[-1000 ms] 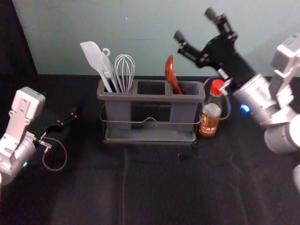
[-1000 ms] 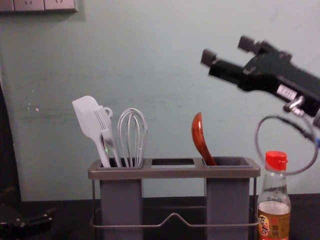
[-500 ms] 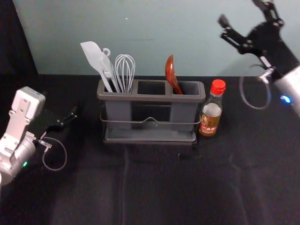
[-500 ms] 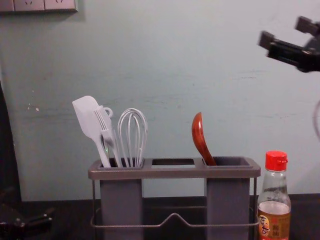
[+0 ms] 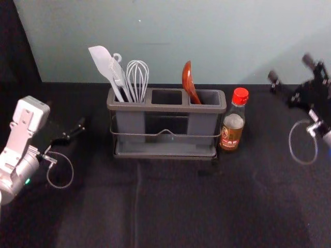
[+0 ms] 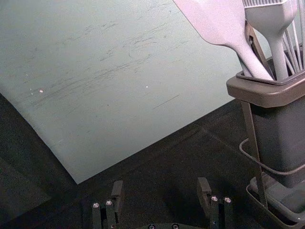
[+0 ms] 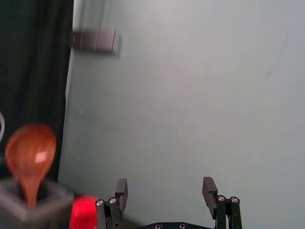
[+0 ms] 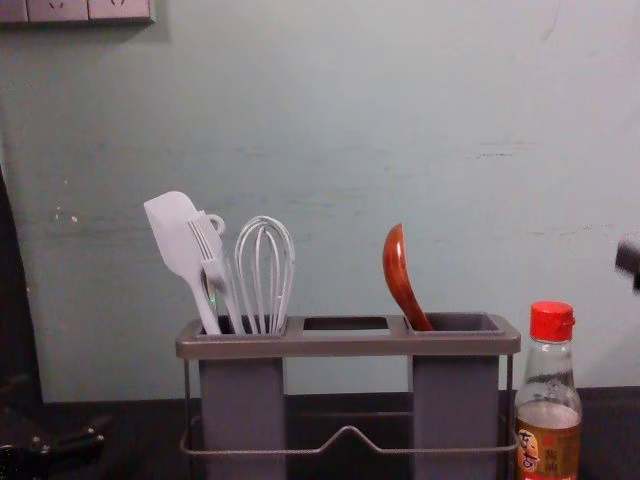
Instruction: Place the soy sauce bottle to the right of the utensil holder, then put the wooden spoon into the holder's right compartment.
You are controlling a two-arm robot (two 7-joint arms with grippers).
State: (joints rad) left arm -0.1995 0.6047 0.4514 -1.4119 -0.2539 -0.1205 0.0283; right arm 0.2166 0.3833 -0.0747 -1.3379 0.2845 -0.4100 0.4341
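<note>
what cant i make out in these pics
Wooden spoon's lower end: chest view, hidden inside the utensil holder
Whisk's lower end: chest view, hidden inside the holder too
Soy sauce bottle's base: chest view, cut off by the lower edge
Its small label print: head view, too small
Most of the right gripper: chest view, right edge

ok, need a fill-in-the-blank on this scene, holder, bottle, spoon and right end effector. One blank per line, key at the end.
The wooden spoon leans in the holder's ____ compartment.
The soy sauce bottle, right of the holder, has a ____ cap.
The whisk stands in the ____ compartment.
Of open and shut, the right end effector is ____.

Missing words: right; red; left; open.
</note>
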